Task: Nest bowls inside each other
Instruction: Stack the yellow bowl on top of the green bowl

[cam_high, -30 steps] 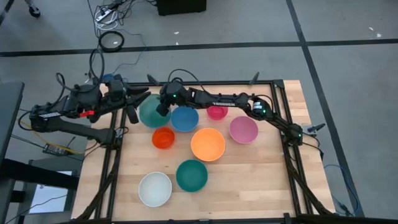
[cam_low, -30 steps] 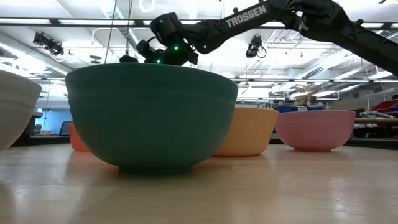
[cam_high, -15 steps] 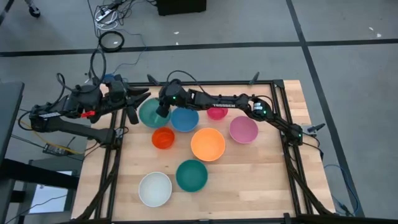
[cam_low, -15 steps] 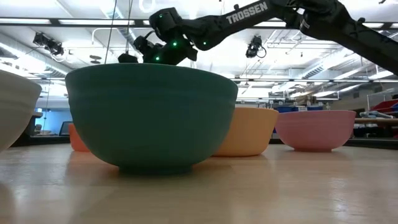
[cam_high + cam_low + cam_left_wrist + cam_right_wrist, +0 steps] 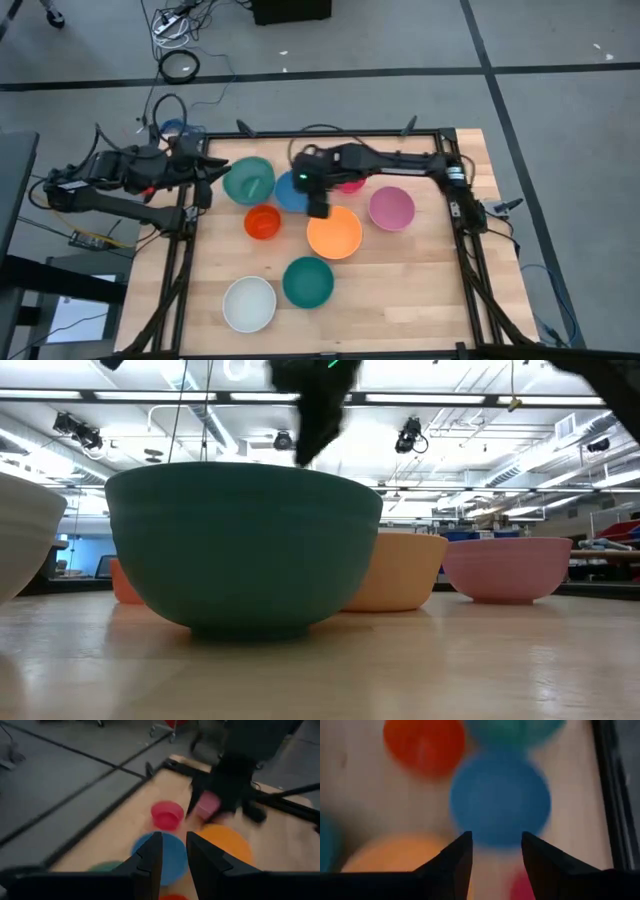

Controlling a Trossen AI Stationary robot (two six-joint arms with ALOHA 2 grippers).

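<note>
Several bowls stand upright on the wooden table: a green one (image 5: 248,180), blue (image 5: 290,192), hot pink (image 5: 351,183), mauve (image 5: 391,208), orange (image 5: 334,232), red-orange (image 5: 263,221), teal (image 5: 308,282) and white (image 5: 249,304). My right gripper (image 5: 318,207) hangs open above the gap between the blue and orange bowls, pointing steeply down; its wrist view has the blue bowl (image 5: 500,797) beyond the open fingers (image 5: 455,860). My left gripper (image 5: 207,178) is open at the table's left edge beside the green bowl, holding nothing (image 5: 174,855).
A black frame (image 5: 455,180) runs along the table's left, right and far edges. Bare wood lies at the near right (image 5: 410,290). In the low view the teal bowl (image 5: 243,550) fills the foreground, and the right arm (image 5: 315,400) is a dark blur above it.
My right gripper has left the green bowl's right rim. It has swung up, toward the table's right and near edges, tipping to point more steeply down, and is now above the blue and orange bowls. My left gripper has tipped downward a little. No bowl has moved.
</note>
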